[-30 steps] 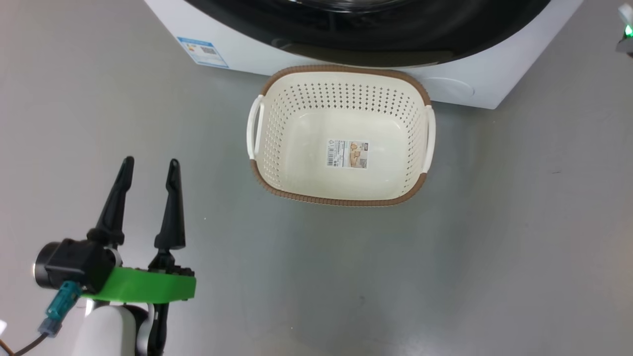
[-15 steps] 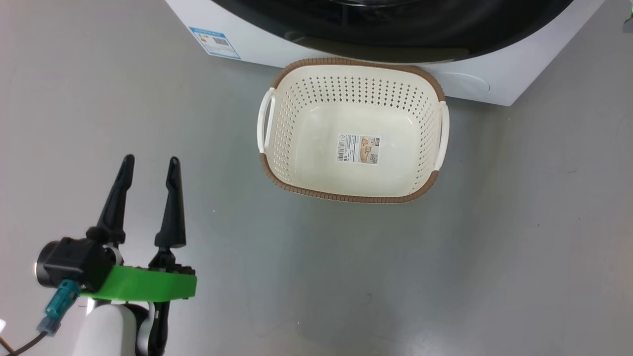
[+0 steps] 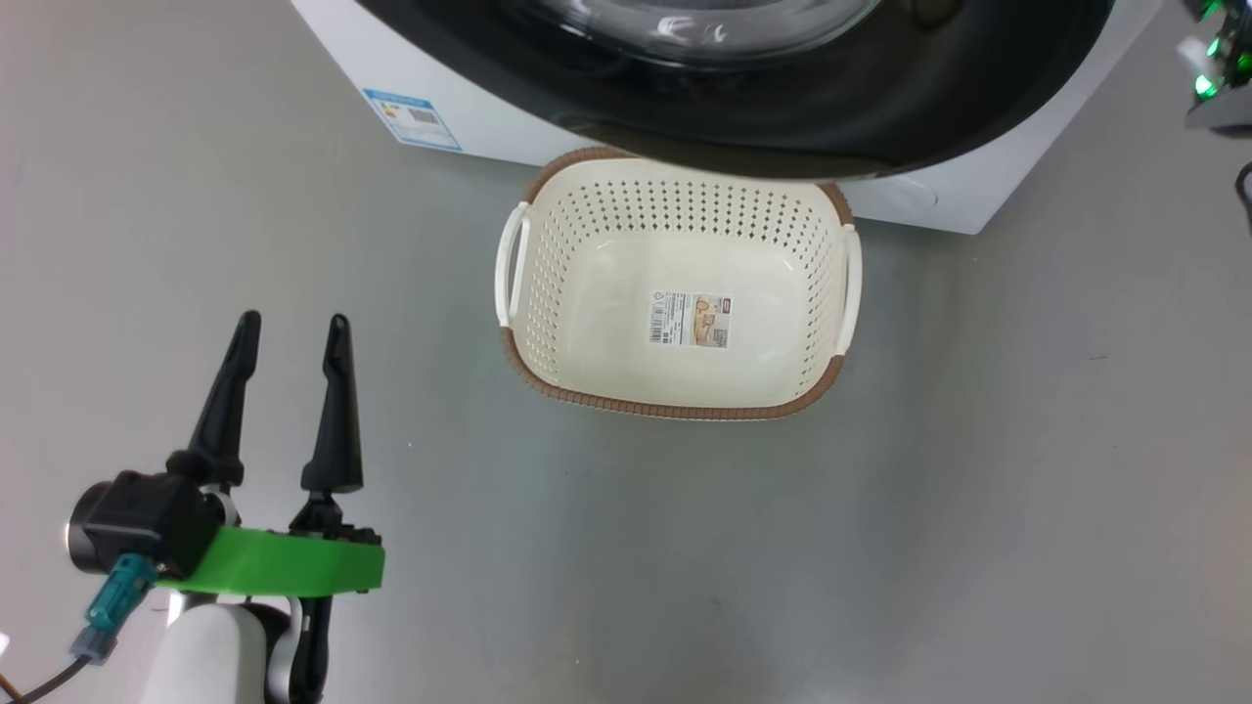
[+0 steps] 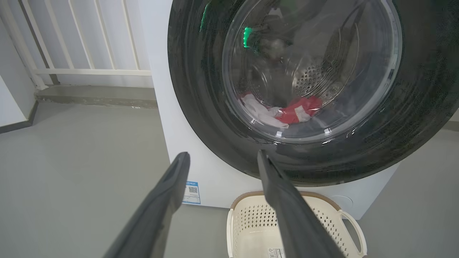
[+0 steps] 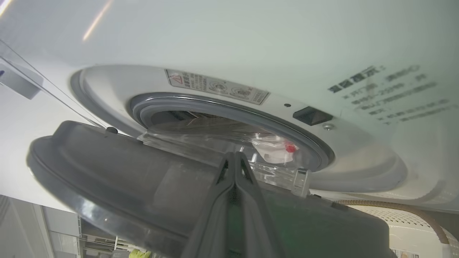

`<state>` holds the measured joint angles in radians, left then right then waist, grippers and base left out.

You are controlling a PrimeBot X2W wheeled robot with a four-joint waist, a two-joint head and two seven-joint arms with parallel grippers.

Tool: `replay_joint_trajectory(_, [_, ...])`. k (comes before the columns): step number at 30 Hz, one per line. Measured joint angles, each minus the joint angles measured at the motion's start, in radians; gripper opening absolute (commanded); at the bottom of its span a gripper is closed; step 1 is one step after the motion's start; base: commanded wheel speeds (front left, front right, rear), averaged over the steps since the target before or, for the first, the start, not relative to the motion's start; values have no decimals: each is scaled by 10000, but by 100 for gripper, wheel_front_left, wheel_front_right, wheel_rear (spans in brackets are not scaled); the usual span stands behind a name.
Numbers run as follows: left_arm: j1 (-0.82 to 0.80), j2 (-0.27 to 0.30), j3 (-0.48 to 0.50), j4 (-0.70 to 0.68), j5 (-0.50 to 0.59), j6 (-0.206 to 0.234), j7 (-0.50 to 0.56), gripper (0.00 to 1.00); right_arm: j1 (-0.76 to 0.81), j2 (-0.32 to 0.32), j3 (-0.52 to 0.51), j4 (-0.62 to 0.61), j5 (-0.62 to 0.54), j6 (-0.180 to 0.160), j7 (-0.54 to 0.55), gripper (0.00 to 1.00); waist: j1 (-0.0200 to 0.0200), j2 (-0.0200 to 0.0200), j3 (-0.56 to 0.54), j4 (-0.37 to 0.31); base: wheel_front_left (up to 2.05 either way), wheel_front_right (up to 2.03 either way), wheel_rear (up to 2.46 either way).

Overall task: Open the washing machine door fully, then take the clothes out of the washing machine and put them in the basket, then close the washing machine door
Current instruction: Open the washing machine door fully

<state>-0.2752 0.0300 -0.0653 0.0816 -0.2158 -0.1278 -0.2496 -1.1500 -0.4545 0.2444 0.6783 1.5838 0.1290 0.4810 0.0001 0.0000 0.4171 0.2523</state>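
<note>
The washing machine door (image 3: 782,117) stands partly open, its black rim overhanging the far rim of the basket (image 3: 675,409). The cream basket sits empty on the floor in front of the washing machine (image 3: 489,127). My left gripper (image 3: 293,321) hangs open and empty at the lower left, well clear of the basket. In the left wrist view the open gripper (image 4: 223,154) points at the door (image 4: 193,89), and red and white clothes (image 4: 297,109) show through its glass. My right gripper (image 5: 235,154) is shut, its tips at the door's dark grey inner side (image 5: 125,172), by the drum opening with the clothes (image 5: 276,150).
A blue label (image 3: 411,106) marks the machine's lower left front. Bare grey floor surrounds the basket. A white railing (image 4: 82,43) and a wall stand to the machine's left. Green lights (image 3: 1208,83) glow at the upper right edge.
The head camera has shifted. The door has swung further out and now covers the basket's far rim, with its glass bowl in sight. My left gripper has not moved.
</note>
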Motion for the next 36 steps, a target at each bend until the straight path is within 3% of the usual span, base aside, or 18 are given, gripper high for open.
replay_joint_trajectory(23, [271, 6, 86, 121, 36, 0, 0, 100, 1563, 552, 86, -1007, 650, 0, 1762, 0, 0, 0, -597, -440, 0, 0, 0])
replay_joint_trajectory(36, [396, 46, 84, 186, 36, 0, 0, 100, 2123, 782, 69, -1542, 454, 0, 1812, 0, 0, 0, -872, -598, 0, 0, 0])
